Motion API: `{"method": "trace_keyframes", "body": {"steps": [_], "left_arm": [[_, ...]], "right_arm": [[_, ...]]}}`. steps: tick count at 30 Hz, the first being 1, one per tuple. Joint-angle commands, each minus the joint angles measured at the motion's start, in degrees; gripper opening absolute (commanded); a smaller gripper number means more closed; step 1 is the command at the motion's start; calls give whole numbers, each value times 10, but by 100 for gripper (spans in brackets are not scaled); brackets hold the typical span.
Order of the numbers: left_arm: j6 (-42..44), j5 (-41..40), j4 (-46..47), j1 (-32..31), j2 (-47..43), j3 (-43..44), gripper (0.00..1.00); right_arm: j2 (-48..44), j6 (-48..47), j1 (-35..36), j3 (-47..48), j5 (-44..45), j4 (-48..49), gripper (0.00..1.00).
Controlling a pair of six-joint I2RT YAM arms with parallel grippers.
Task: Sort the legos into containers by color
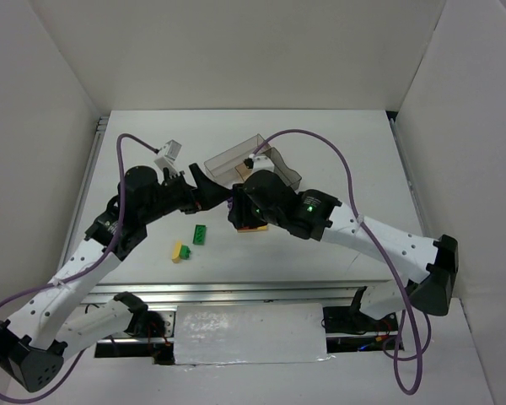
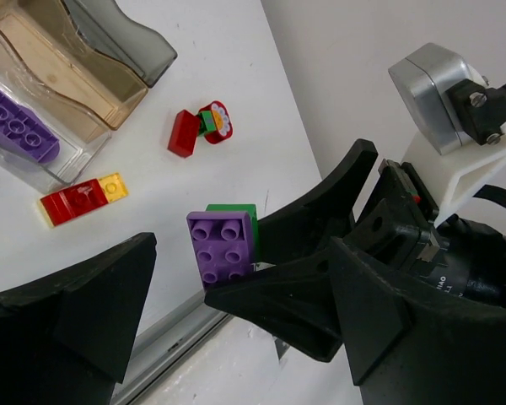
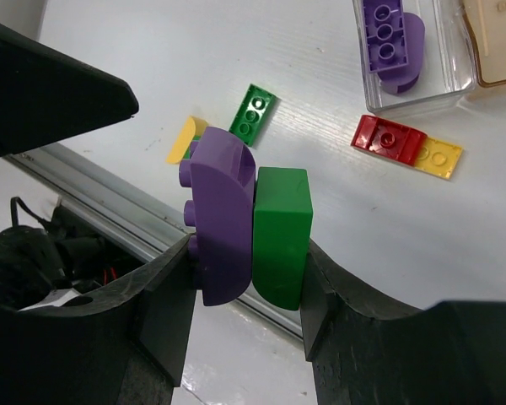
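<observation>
- Nearest the arm bases, a flat green studded brick [image 1: 201, 234] and a yellow wedge brick [image 1: 181, 251] lie loose on the white surface [image 1: 304, 263].
- Above them, the right tool [image 3: 249, 274] pinches a rounded purple brick [image 3: 223, 219] stuck to a green block [image 3: 280, 232]. The left tool [image 1: 207, 190], spread wide, faces the pair.
- The step in hand looks like pulling the pair apart, so the left tool must next close on one brick.
- Beyond, the clear plastic compartment tray [image 3: 413, 105] holds purple bricks.

A purple brick [image 3: 223, 211]; a green brick [image 3: 280, 232]; white table [image 3: 320, 101].
</observation>
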Motion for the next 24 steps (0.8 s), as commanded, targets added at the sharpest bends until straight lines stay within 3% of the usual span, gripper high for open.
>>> {"method": "trace_keyframes", "body": {"steps": [1,15,18,20,24], "left_arm": [[-8,-10,39,-5,-1,5,95],[-17,-5,65,-23,28,-6,86],[-17,-3,66,-27,31,-8,72],[-19,0,73,-30,32,-9,57],[-20,17,89,-31,35,-10,17]], "right_arm": [[1,3,4,39,9,13,35],[-29,-4,8,11,-32,83,36],[-31,-4,9,9,-27,90,36],[-25,-4,8,11,-21,90,37],[-6,-3,7,20,-14,90,38]]}}
